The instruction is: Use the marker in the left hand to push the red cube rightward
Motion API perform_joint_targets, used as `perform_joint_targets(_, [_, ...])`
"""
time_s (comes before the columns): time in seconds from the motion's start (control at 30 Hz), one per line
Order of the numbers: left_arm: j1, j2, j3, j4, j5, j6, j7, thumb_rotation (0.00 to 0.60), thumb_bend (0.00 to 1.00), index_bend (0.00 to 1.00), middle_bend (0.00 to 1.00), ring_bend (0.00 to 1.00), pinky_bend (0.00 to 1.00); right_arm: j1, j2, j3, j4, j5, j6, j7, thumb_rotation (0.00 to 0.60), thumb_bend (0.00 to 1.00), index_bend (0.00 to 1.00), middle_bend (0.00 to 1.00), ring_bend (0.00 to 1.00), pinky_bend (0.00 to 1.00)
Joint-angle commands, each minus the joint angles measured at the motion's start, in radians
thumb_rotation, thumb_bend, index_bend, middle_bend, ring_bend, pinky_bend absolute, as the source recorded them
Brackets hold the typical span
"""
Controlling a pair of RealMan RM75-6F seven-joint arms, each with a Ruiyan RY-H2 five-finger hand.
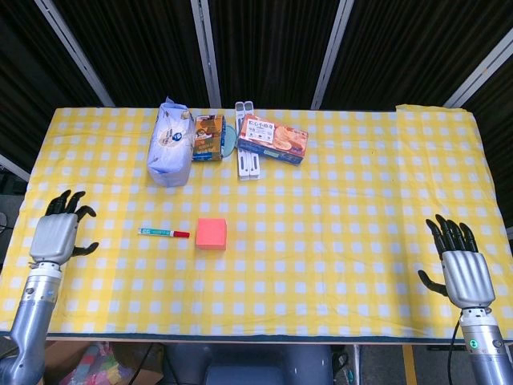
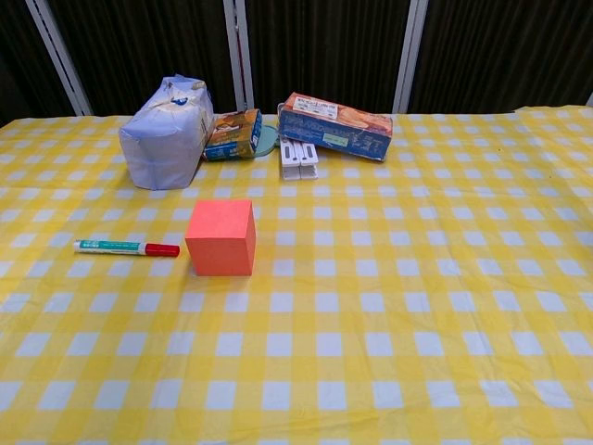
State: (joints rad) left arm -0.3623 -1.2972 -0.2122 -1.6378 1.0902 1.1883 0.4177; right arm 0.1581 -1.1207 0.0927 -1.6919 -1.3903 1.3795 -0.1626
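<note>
Dark fingers spread on both metal hands, left hand (image 1: 55,237) over the cloth's left edge, right hand (image 1: 463,271) at the near right, seemingly holding nothing. Between them, red-capped green-and-white marker (image 1: 163,233) lying flat, cap just beside small red cube (image 1: 212,233) on yellow checked tablecloth (image 1: 353,216).

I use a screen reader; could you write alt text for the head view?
An open left hand hovers left of a marker lying beside a red cube on a yellow checked tablecloth. The open right hand waits at the right edge; packages sit behind.
</note>
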Motion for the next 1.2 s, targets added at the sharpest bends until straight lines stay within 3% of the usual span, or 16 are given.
perform_joint_targets(0.03, [-0.063, -0.074, -0.023, 0.043, -0.071, -0.042, 0.078, 0.6, 0.22, 0.39, 0.1, 0.0, 0.1, 0.0, 0.0, -0.001, 0.001, -0.001, 0.0, 0.002, 0.6, 0.3, 0.0, 0.0, 0.0, 0.0])
perform_joint_targets(0.33, [-0.171, -0.216, -0.034, 0.162, -0.196, -0.09, 0.215, 0.6, 0.27, 0.43, 0.11, 0.0, 0.1, 0.0, 0.003, 0.001, 0.002, 0.001, -0.004, 0.016, 0.6, 0.3, 0.0, 0.0, 0.0, 0.0])
perform_joint_targets(0.63, [-0.24, -0.32, -0.029, 0.251, -0.269, -0.119, 0.273, 0.6, 0.28, 0.44, 0.11, 0.0, 0.1, 0.0, 0.004, 0.001, 0.002, 0.002, -0.006, 0.026, 0.6, 0.3, 0.0, 0.0, 0.0, 0.0])
perform_joint_targets(1.07, [-0.282, -0.392, -0.008, 0.313, -0.313, -0.13, 0.309, 0.6, 0.3, 0.47, 0.11, 0.0, 0.1, -0.001, 0.005, 0.002, 0.002, 0.0, -0.003, 0.035, 0.6, 0.3, 0.0, 0.0, 0.0, 0.0])
perform_joint_targets(1.2, [-0.29, -0.411, -0.004, 0.332, -0.332, -0.13, 0.32, 0.6, 0.37, 0.51, 0.12, 0.0, 0.1, -0.001, 0.005, 0.002, 0.001, 0.001, -0.004, 0.038, 0.6, 0.3, 0.0, 0.0, 0.0, 0.0])
